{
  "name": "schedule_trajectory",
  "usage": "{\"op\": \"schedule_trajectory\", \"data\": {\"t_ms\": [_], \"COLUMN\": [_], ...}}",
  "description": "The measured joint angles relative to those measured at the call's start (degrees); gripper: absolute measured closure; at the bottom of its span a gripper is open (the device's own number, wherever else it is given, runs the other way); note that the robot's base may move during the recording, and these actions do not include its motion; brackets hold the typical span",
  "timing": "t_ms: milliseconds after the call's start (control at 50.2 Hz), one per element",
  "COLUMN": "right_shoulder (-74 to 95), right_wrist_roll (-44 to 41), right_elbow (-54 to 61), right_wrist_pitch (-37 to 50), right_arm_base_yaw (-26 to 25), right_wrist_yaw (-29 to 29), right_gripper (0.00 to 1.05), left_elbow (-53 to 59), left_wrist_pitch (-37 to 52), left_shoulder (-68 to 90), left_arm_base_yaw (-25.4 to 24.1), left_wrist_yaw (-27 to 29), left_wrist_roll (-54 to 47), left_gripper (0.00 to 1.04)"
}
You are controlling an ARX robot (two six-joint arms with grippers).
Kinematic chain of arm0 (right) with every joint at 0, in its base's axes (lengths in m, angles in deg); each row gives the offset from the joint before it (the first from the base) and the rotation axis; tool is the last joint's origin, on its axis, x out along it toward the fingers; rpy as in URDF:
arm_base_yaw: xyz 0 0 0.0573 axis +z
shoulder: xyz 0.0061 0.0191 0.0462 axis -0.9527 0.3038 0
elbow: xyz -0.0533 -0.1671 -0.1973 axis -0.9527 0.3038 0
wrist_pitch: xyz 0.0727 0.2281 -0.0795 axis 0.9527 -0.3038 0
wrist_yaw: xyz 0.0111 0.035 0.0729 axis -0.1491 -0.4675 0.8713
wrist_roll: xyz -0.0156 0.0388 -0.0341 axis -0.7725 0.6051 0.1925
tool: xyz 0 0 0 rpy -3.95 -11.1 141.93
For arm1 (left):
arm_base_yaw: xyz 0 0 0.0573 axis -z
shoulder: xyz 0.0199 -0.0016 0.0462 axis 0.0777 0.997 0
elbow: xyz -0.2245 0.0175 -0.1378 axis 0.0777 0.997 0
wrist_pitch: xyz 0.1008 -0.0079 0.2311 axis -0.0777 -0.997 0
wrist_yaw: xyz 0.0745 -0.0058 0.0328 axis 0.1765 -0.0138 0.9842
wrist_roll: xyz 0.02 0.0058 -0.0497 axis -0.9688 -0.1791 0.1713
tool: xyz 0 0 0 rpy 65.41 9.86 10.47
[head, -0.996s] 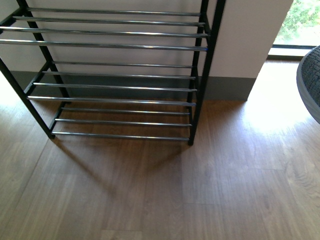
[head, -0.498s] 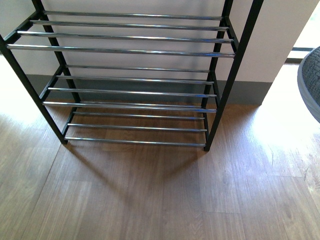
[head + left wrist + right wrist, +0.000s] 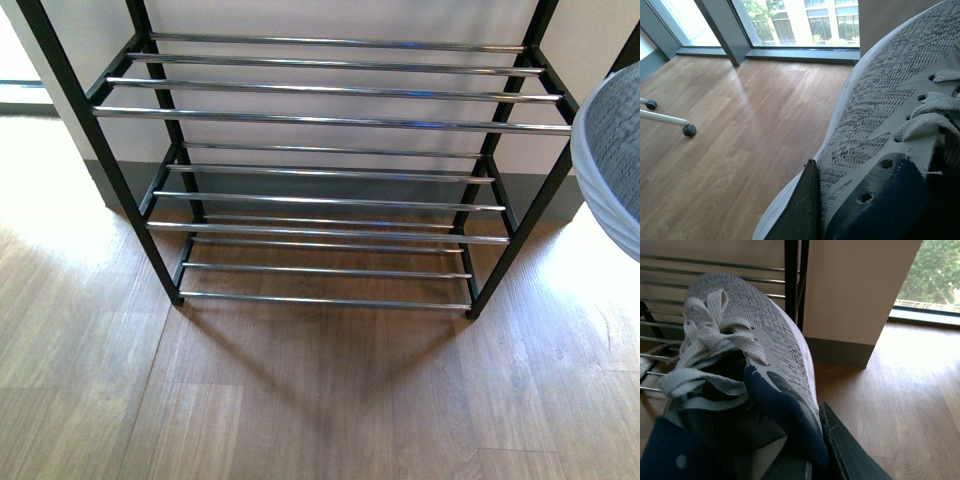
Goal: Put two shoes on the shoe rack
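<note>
You are gripping one sneaker [image 3: 875, 105] in the closed left claw [image 3: 855, 215] and its mate [image 3: 765, 325] in the closed right claw [image 3: 795, 455], hanging just right of the shoe rack [image 3: 330, 119], so next you are setting both level on it.

Front and right-wrist views both toward shoe rack [image 3: 330, 120].

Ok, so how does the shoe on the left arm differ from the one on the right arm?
The right-arm shoe points its toe at the shoe rack, bars just beyond it; the left-arm shoe has only open floor and windows beyond. The right-arm shoe's laces show in full, loose and bunched; the left-arm shoe's barely show. Both are grey knit with navy lining.
</note>
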Motion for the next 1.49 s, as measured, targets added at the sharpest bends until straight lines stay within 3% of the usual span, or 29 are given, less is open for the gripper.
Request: {"op": "schedule_trajectory", "data": {"t_ms": [1494], "right_shoulder": [0.11], "right_wrist_roll": [0.0], "right_elbow": [0.04], "right_wrist_pitch": [-0.02], "right_arm_base_yaw": [-0.02], "right_wrist_yaw": [-1.16], "right_gripper": [1.03], "left_elbow": [0.04], "left_wrist_pitch": [0.0], "left_shoulder": [0.07], "left_arm_base_yaw": [0.09], "left_wrist_yaw": [-0.63], "left_wrist_roll": [0.0], "left_gripper": [1.03]}}
